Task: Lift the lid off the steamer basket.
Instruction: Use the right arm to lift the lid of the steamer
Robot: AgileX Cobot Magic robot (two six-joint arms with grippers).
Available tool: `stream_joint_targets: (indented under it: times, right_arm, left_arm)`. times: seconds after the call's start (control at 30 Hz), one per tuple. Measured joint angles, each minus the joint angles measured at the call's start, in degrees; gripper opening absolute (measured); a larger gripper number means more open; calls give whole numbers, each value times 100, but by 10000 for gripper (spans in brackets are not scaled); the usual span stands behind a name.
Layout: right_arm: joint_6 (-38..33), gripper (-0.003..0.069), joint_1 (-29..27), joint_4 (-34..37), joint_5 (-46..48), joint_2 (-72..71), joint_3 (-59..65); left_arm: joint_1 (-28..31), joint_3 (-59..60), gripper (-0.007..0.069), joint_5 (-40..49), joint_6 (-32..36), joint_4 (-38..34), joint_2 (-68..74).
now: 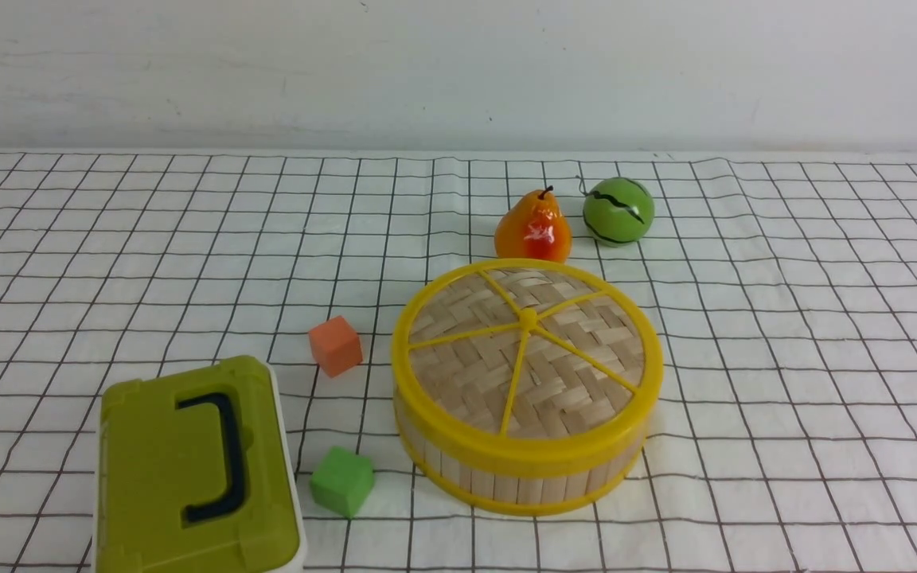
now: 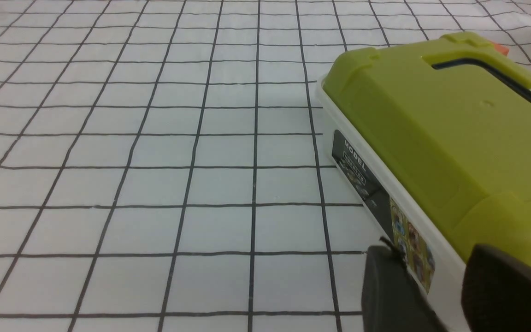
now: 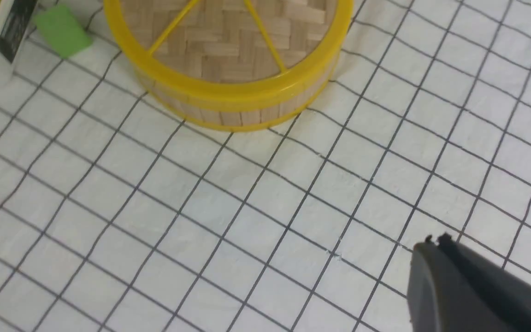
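The lid (image 1: 528,354), a woven bamboo disc with a yellow rim, spokes and hub, sits closed on the steamer basket (image 1: 506,484) in the middle of the checked cloth. Neither gripper shows in the front view. In the right wrist view the lid (image 3: 228,46) and the basket wall (image 3: 233,115) lie well ahead of my right gripper (image 3: 433,242), whose fingers are pressed together and empty over bare cloth. My left gripper (image 2: 445,288) is open and empty. Its fingers stand apart beside the near end of the green box, far from the basket.
An olive-green box (image 1: 180,477) with a dark handle stands at the front left, close to my left gripper (image 2: 440,124). An orange cube (image 1: 335,345) and a green cube (image 1: 341,480) lie left of the basket. A pear (image 1: 534,229) and a green ball (image 1: 618,210) sit behind it.
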Motion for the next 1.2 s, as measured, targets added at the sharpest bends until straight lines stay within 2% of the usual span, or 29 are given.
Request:
stream_joint_targets:
  times: [0.07,0.2,0.37,0.43,0.6,0.63,0.7,0.8,0.9,1.07,1.2]
  right_arm:
    - [30,-21,452,-307,291,843,-585]
    - [253,-18,917,-556,325,1833,-1286]
    - [624,-6,1286,-829,330,2877,-2028]
    - [703,21,1466,-961,324,3435,-2446]
    - [741,186,1794,-1017,313,4430,-3154]
    - [738,195,1819,-1017,313,4462,-3178]
    - [837,309,1934,-1017,262,4802,-3412]
    - [1085,427,2024,-1017,-47,5239,-3719]
    - [1278,470,2044,-1017,-285,5530,-3930]
    - [1459,466,2044,-1017,-623,5966,-4103]
    - [1491,395,2044,-919,-638,6189,-4103]
  left_arm:
    - [0,0,239,0,0,0,0]
    - [0,0,239,0,0,0,0]
    - [0,0,239,0,0,0,0]
    - [0,0,239,0,0,0,0]
    - [0,0,239,0,0,0,0]
    - [0,0,239,0,0,0,0]
    - [0,0,239,0,0,0,0]
    - [0,0,239,0,0,0,0]
    - [0,0,239,0,0,0,0]
    - [0,0,239,0,0,0,0]
    - [0,0,239,0,0,0,0]
